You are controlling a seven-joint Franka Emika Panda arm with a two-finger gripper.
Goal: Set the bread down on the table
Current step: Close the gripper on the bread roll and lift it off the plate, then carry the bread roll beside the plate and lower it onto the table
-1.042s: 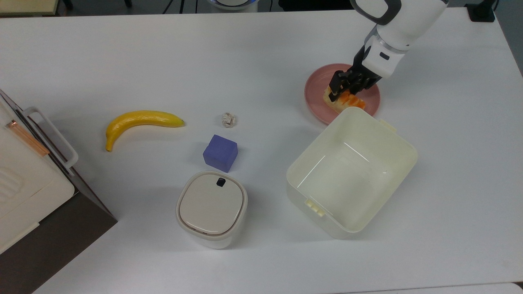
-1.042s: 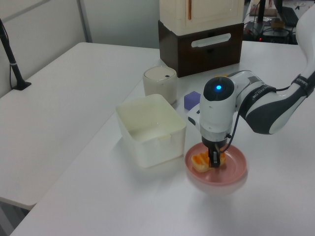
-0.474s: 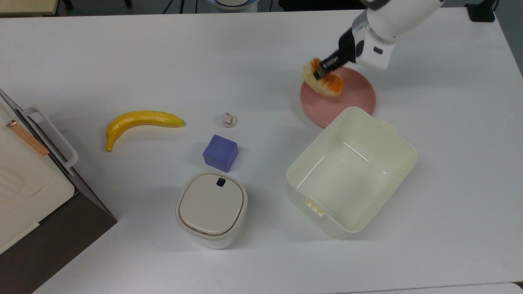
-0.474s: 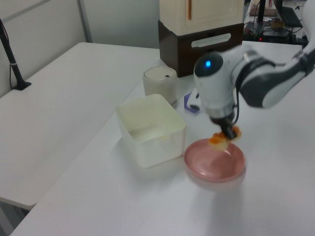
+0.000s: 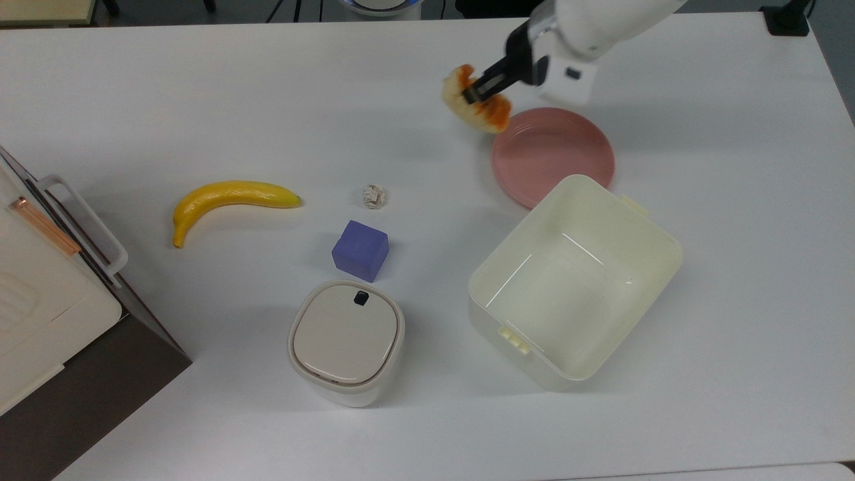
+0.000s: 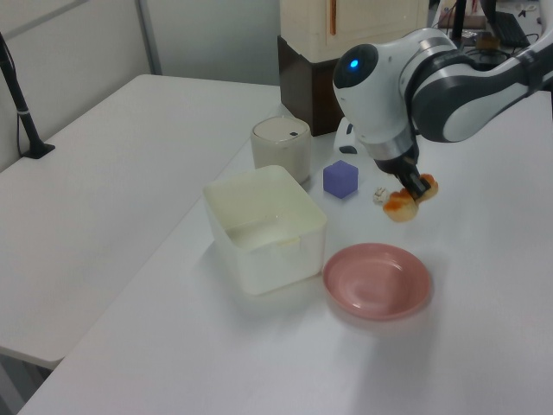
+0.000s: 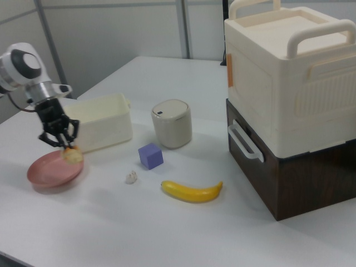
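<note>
The bread (image 5: pixel 478 107) (image 6: pixel 403 203) (image 7: pixel 72 155), cream with an orange-brown top, hangs in the air with my gripper (image 5: pixel 475 93) (image 6: pixel 419 189) (image 7: pixel 61 141) shut on it. In the top view it is just past the upper left rim of the pink plate (image 5: pixel 553 155) (image 6: pixel 378 281) (image 7: pixel 53 170), above the white table (image 5: pixel 267 100) (image 6: pixel 130 173) (image 7: pixel 167 233). The plate holds nothing.
An open cream box (image 5: pixel 574 280) (image 6: pixel 263 226) (image 7: pixel 103 122) stands beside the plate. A purple cube (image 5: pixel 361 250) (image 6: pixel 340 179) (image 7: pixel 150 156), a paper ball (image 5: pixel 374 196) (image 7: pixel 131 177), a banana (image 5: pixel 227 199) (image 7: pixel 192 191) and a lidded white bin (image 5: pixel 346 341) (image 6: pixel 281 145) (image 7: pixel 171 123) lie further along. A cream case on a brown base (image 5: pixel 47 294) (image 7: pixel 289 100) stands at the table's end.
My gripper lifted the bread off the pink plate and carried it up and toward the top view's left, past the plate's rim. The plate shifted slightly.
</note>
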